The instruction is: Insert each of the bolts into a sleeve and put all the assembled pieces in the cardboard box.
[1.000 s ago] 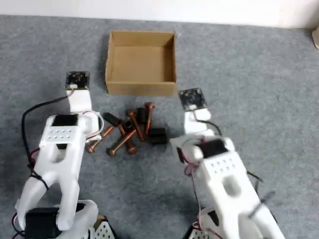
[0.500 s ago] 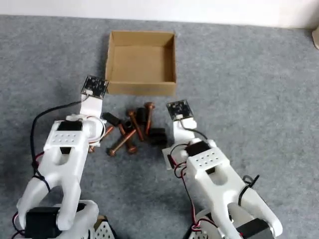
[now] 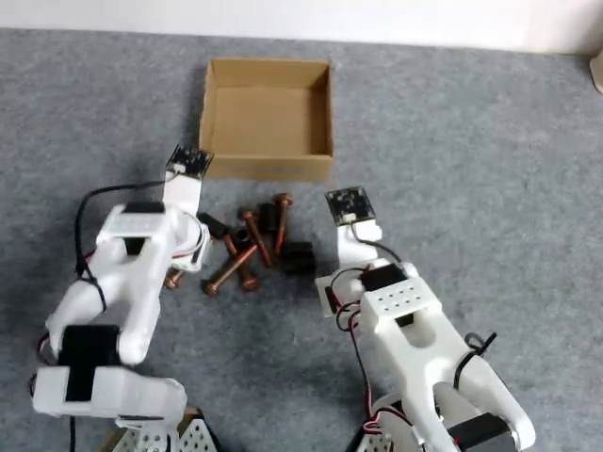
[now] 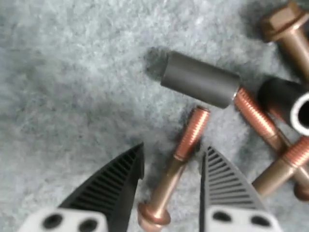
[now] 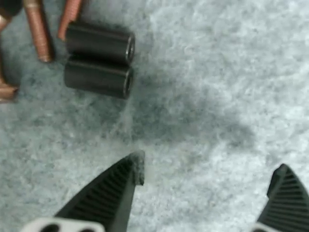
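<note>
Copper bolts (image 3: pixel 247 247) and black sleeves (image 3: pixel 299 256) lie in a loose pile at the middle of the high view. They rest on a grey felt-like worktop (image 3: pixel 490 141), just below the cardboard box (image 3: pixel 267 169). No piece lies in the box, so I judge the task to be at its start.

The left end effector (image 4: pixel 172 149) is parted, with a finger on each side of one bolt (image 4: pixel 187 137) and not clamped on it. That bolt's head sits at the lower edge of the left wrist view. Its threaded tip points at a crosswise sleeve (image 4: pixel 200 79) just beyond. The right end effector (image 5: pixel 210 162) gapes wide over bare worktop. Two sleeves (image 5: pixel 99 60) lie side by side, touching, at the upper left of the right wrist view.

The step in hand looks like the first bolt pick. It would go best with the fingers closing on the smooth shank near the head, which leaves the thread free for the sleeve. The bolt lies slightly aslant between the fingers (a small wrist turn would square them). The right arm would do well to take the nearer of the two sleeves by its sides, leaving the bore open.

Room is tight towards the right of the left wrist view, where other bolts and a sleeve mouth crowd the finger. The opposite side is open felt. In the high view the box's front wall stands close above the pile, so a lift should rise before crossing it. Free worktop lies below the pile, between the arms, for mating the parts.
</note>
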Tool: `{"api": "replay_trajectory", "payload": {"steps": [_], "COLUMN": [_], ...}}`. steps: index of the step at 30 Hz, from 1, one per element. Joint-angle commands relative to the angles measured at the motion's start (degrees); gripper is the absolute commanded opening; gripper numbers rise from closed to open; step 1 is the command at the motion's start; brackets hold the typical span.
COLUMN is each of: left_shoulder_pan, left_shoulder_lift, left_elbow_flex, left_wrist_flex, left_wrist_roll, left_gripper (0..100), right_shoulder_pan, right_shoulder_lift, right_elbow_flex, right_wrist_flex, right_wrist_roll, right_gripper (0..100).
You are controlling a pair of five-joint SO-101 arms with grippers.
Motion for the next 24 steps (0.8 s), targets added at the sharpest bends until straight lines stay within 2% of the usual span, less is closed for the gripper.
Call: {"api": "replay_trajectory", "payload": {"steps": [1, 10, 16, 24], "left_shoulder_pan": [-1.1, -1.3, -1.1, -1.1], "left_shoulder_lift": [1.9, 2.5, 2.8, -0.5], "left_elbow_flex": [-4.4, -4.4, -4.1, -2.9], "left_wrist_flex": [2.7, 4.4, 4.7, 6.9], "left_wrist_roll": [-0.3, -0.2, -0.3, -0.1], "left_gripper": [18, 17, 0, 0], "right_shoulder_pan": [1.0, 1.1, 1.2, 1.2], "right_shoulder_lift": [0.1, 0.1, 0.1, 0.1], "right_elbow_flex": [-0.3, -0.3, -0.3, -0.3], "right_wrist_flex": [-0.8, -0.8, -0.8, -0.8], "right_wrist_roll": [1.1, 1.1, 1.1, 1.1], "right_gripper": [37.6, 37.6, 37.6, 37.6]}}
